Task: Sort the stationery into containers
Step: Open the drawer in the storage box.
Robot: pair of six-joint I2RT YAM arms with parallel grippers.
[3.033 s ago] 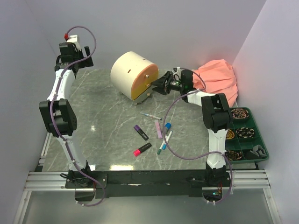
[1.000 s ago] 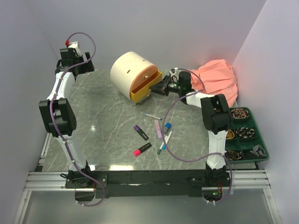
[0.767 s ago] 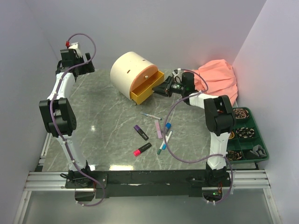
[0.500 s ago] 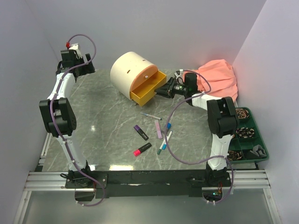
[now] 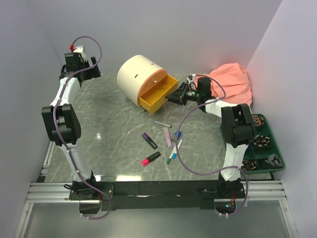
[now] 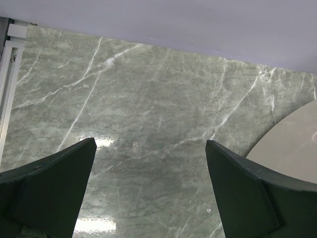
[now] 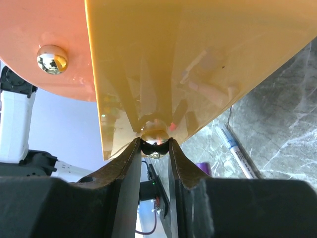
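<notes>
Cabinet is sitting at back, drawer sticking out (toward front-right); markers lying before it; tray sitting far right.

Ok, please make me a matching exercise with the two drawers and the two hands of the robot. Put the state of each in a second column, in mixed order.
Column one:
1. yellow drawer
2. peach drawer
3. left hand
4. right hand

Column two:
A. pushed in
B. fingers wide apart, holding nothing
C. pulled out of the cabinet
D. closed on a small round knob

Pairs: 1-C, 2-A, 3-B, 4-D.
</notes>
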